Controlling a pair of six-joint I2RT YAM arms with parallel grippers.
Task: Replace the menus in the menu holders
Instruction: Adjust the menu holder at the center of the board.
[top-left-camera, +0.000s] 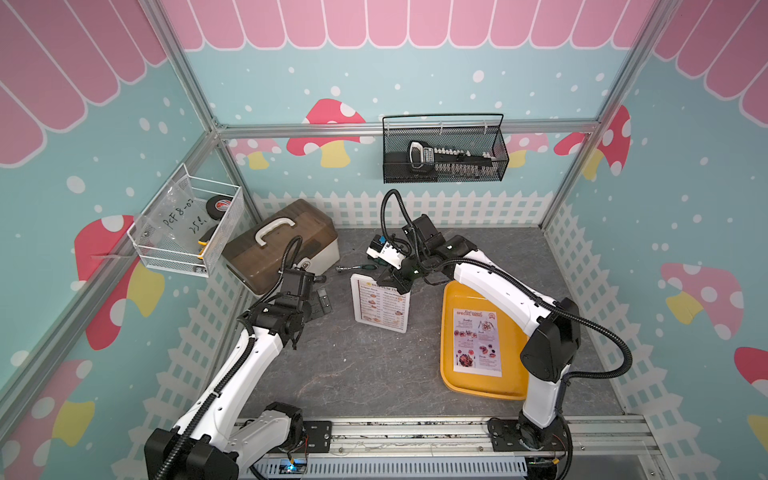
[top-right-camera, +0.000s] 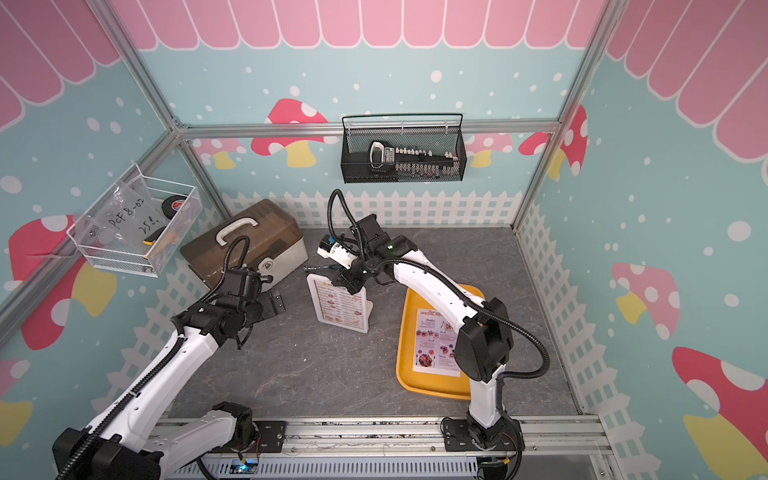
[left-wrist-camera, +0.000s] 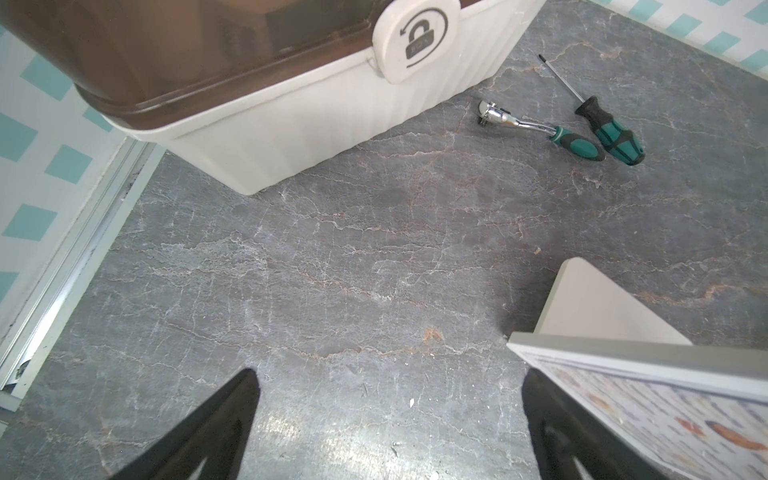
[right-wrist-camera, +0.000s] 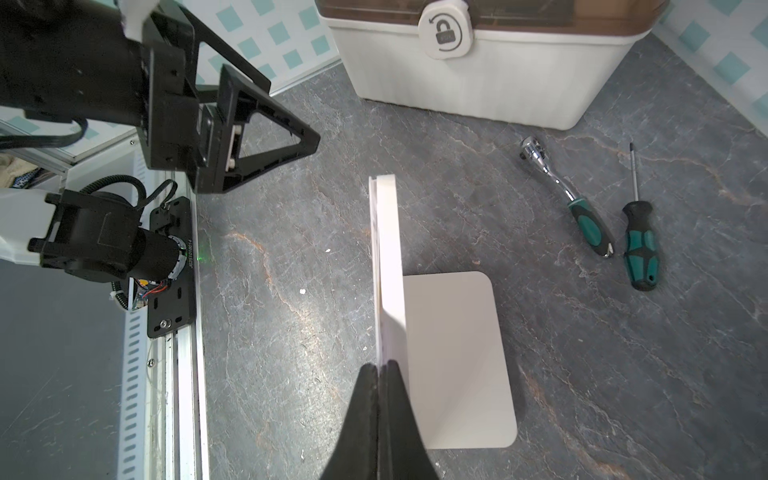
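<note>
1. Menu holder (top-left-camera: 354, 297) of clear and white plastic stands upright on the grey table (top-left-camera: 353, 374), with its flat foot stretching out behind it. The DIM SUM INN menu (top-left-camera: 380, 307) sits inside, so I judge the swap to be at its first step.
2. Right gripper (right-wrist-camera: 379, 368) sits on the holder's top edge with its jaws pressed together. They pinch what looks to me like the upper margin of that sheet, a grip placed for drawing the paper straight up out of the slot.
3. Left gripper (left-wrist-camera: 390, 415) hovers low just beside the holder, on the side toward a brown-lidded toolbox (top-left-camera: 282, 245). Its jaws are spread wide and hold nothing. I judge it is placed there to steady the stand if it tips.
4. SPECIAL MENU (top-left-camera: 477, 343) lies flat and face up on a yellow tray (top-left-camera: 446, 365) near the holder's opposite side, presumably laid out as the replacement.
5. Behind the holder, beyond its foot, a ratchet (right-wrist-camera: 565, 195) and a screwdriver (right-wrist-camera: 640, 245) lie side by side. The toolbox stands farther back, and none of these touch the holder.
6. Hidden or unclear:
   - In both top views the right arm covers the holder's upper corner and the end of the heading, and it crosses the tray's far end.
   - I cannot tell whether the jaws hold paper alone or also nip the clear front panel.
   - Small print on both sheets is unreadable.
   - The left wrist view catches only one corner of the holder.
</note>
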